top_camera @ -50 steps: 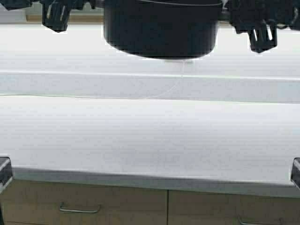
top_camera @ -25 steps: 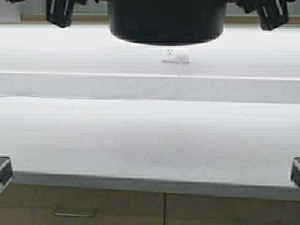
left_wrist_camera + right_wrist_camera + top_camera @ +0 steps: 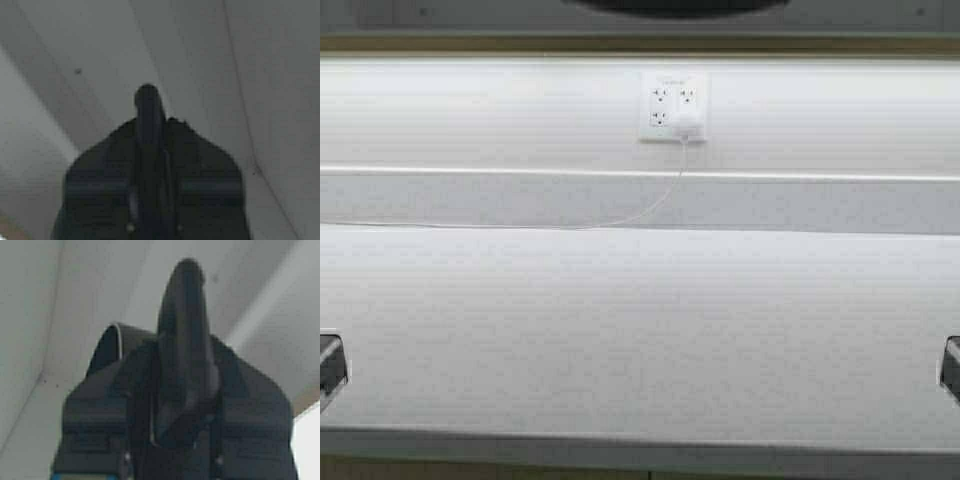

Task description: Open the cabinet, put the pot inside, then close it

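the pot shows only as a dark sliver at the far top edge of the high view, up against the pale underside of the cabinet. the left hand is clenched on one black loop handle, with pale cabinet panels beyond it. the right hand is clenched on the other loop handle, a bit of the pot's thin pale rim showing beside it. below, the white bench runs wide. a wall socket sits on the far wall, its thin cable trailing left.
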Robot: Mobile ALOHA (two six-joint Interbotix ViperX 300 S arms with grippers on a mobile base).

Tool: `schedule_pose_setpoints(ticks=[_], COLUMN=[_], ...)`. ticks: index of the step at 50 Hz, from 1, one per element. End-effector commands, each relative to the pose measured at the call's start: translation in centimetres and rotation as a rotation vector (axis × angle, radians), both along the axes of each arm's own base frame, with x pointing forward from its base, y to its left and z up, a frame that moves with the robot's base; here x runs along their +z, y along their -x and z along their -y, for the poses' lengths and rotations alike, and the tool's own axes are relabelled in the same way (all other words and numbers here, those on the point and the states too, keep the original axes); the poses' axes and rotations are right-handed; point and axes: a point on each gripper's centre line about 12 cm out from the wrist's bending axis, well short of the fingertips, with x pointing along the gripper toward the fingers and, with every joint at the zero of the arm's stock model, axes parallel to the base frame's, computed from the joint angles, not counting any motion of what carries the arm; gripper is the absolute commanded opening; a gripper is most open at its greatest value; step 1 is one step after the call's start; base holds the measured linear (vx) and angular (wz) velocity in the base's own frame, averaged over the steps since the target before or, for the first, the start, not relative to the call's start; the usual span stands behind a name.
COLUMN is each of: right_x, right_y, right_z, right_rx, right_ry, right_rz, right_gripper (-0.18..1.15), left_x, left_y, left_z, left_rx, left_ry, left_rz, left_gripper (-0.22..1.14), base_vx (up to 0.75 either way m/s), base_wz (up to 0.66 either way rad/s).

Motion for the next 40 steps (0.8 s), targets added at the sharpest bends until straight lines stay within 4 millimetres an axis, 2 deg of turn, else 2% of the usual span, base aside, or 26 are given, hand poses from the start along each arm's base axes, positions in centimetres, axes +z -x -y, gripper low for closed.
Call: schedule_pose_setpoints(ticks=[1, 7, 17, 28, 40], right_x=[6.2, 7.3, 5.5, 2.5, 1.0], right_y=[-1.8, -4.2, -7.4, -8.6, -9.0], right_z=[-2.4, -2.9, -4.3, -4.3, -3.0], right_rx=[0.056, 0.048, 0.048, 0.025, -0.009], right_ry=[-0.012, 0.002, 0.015, 0.022, 0.035], right_rz=[0.082, 0.054, -0.018, -0.043, -0.072], right_gripper=[0.07, 0.07, 0.07, 0.07, 0.07], left_x=[2.0, 2.5, 1.3, -0.4, -2.2], left_y=[-0.7, -2.1, -4.6, -6.0, -7.5], left_z=[3.9, 4.5, 3.7, 2.8, 3.2], left_rx=[-0.054, -0.033, 0.041, 0.076, 0.082], left_ry=[-0.103, -0.082, -0.053, -0.077, -0.099], left_rz=[0.028, 0.009, -0.052, -0.085, -0.122], left_gripper=[0.04, 0.04, 0.04, 0.04, 0.04], base_vx=[0.19, 0.18, 0.14, 0.10, 0.08], base_wz=[-0.07, -0.08, -0.07, -0.03, 0.08])
